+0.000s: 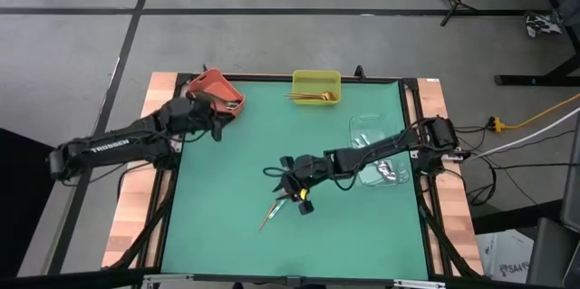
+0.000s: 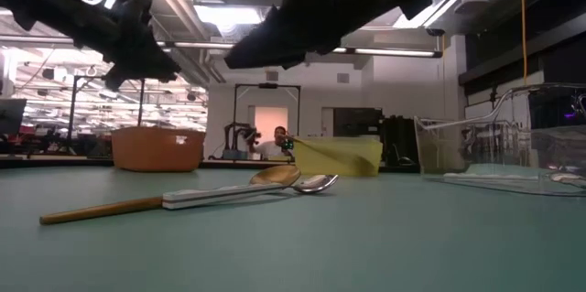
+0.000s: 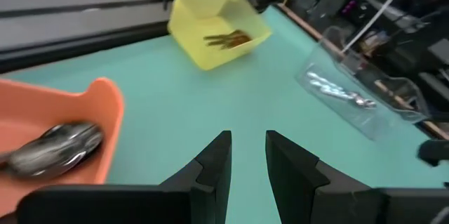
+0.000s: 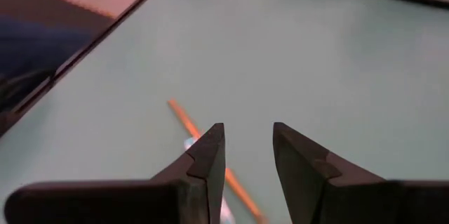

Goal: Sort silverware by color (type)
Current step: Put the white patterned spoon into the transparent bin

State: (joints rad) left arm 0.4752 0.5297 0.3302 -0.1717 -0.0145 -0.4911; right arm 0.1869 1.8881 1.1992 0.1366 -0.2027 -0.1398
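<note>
Two spoons lie side by side on the green mat: one with a gold handle and a silver one. They show in the high view as a thin slanted pair. My right gripper hovers open just above them, and the gold handle runs under its fingers. My left gripper is open and holds nothing; it hangs beside the orange bin at the far left. That bin holds dark spoons.
A yellow bin with gold spoons stands at the far edge. A clear bin with silver spoons sits on the right, under my right arm. A person shows in the room beyond the table.
</note>
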